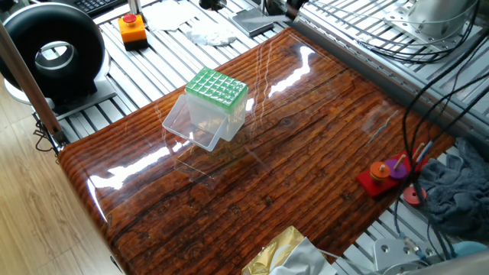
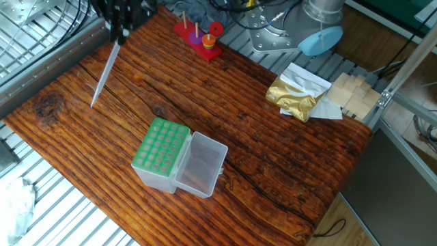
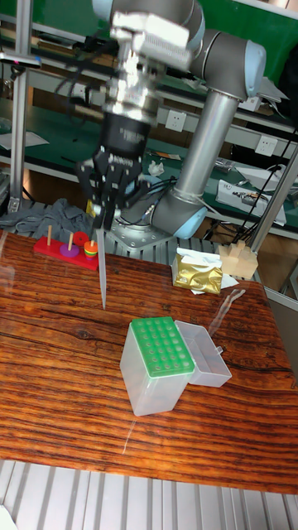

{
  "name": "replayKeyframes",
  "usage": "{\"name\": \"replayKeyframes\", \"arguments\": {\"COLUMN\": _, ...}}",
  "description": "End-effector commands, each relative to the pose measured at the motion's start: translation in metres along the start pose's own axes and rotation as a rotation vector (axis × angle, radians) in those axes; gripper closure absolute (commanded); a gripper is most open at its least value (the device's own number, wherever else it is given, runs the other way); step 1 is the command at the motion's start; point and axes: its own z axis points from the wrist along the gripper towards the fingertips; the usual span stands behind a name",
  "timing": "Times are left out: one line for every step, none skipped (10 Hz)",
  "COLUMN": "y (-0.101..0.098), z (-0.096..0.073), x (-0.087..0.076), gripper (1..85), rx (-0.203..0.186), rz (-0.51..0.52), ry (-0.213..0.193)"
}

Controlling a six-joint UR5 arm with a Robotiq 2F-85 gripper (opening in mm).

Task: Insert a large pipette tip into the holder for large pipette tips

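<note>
From the other fixed view the gripper (image 2: 119, 29) pinches the large pipette tip (image 2: 104, 71), pointing down, holder for large pipette tips (image 2: 161, 154) off at five o'clock; tall view, tip hangs near-vertical above the tabletop (image 3: 50, 331), holder again five o'clock.

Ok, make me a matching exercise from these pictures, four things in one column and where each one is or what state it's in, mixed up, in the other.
Column one:
1. large pipette tip
2. holder for large pipette tips
3. holder's clear lid
4. gold foil bag

Column two:
A. swung open beside the green rack
B. held point-down in the gripper, above the table
C. lying on the edge of the wooden board, by the wooden blocks
D. standing on the wooden table, no tip in it yet

Pairs: 1-B, 2-D, 3-A, 4-C
</note>
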Motion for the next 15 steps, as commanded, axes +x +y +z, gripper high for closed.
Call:
{"name": "replayKeyframes", "arguments": {"y": -0.001, "z": -0.023, "x": -0.003, "gripper": 84.7, "rx": -0.044, "rz": 0.008, "ry": 0.003}}
{"name": "replayKeyframes", "arguments": {"y": 0.003, "z": -0.022, "x": -0.008, "gripper": 84.7, "rx": -0.048, "rz": 0.012, "ry": 0.001}}
{"name": "replayKeyframes", "arguments": {"y": 0.009, "z": -0.017, "x": -0.014, "gripper": 84.7, "rx": -0.049, "rz": 0.017, "ry": -0.007}}
{"name": "replayKeyframes", "arguments": {"y": 0.013, "z": -0.011, "x": -0.017, "gripper": 84.7, "rx": -0.058, "rz": 0.024, "ry": -0.017}}
{"name": "replayKeyframes", "arguments": {"y": 0.014, "z": -0.008, "x": -0.018, "gripper": 84.7, "rx": -0.058, "rz": 0.020, "ry": -0.020}}
{"name": "replayKeyframes", "arguments": {"y": 0.014, "z": -0.005, "x": -0.019, "gripper": 84.7, "rx": -0.058, "rz": 0.014, "ry": -0.020}}
{"name": "replayKeyframes", "arguments": {"y": 0.014, "z": -0.003, "x": -0.018, "gripper": 84.7, "rx": -0.052, "rz": 0.010, "ry": -0.020}}
{"name": "replayKeyframes", "arguments": {"y": 0.014, "z": -0.002, "x": -0.018, "gripper": 84.7, "rx": -0.050, "rz": 0.010, "ry": -0.021}}
{"name": "replayKeyframes", "arguments": {"y": 0.013, "z": -0.002, "x": -0.018, "gripper": 84.7, "rx": -0.049, "rz": 0.006, "ry": -0.020}}
{"name": "replayKeyframes", "arguments": {"y": 0.013, "z": -0.001, "x": -0.017, "gripper": 84.7, "rx": -0.050, "rz": 0.006, "ry": -0.019}}
{"name": "replayKeyframes", "arguments": {"y": 0.011, "z": 0.000, "x": -0.017, "gripper": 84.7, "rx": -0.040, "rz": 0.001, "ry": -0.016}}
{"name": "replayKeyframes", "arguments": {"y": 0.006, "z": 0.000, "x": -0.018, "gripper": 84.7, "rx": -0.021, "rz": -0.014, "ry": -0.020}}
{"name": "replayKeyframes", "arguments": {"y": 0.003, "z": 0.000, "x": -0.023, "gripper": 84.7, "rx": -0.010, "rz": -0.042, "ry": -0.042}}
{"name": "replayKeyframes", "arguments": {"y": 0.005, "z": 0.000, "x": -0.026, "gripper": 84.7, "rx": -0.017, "rz": -0.061, "ry": -0.053}}
{"name": "replayKeyframes", "arguments": {"y": 0.004, "z": 0.000, "x": -0.028, "gripper": 84.7, "rx": -0.013, "rz": -0.075, "ry": -0.059}}
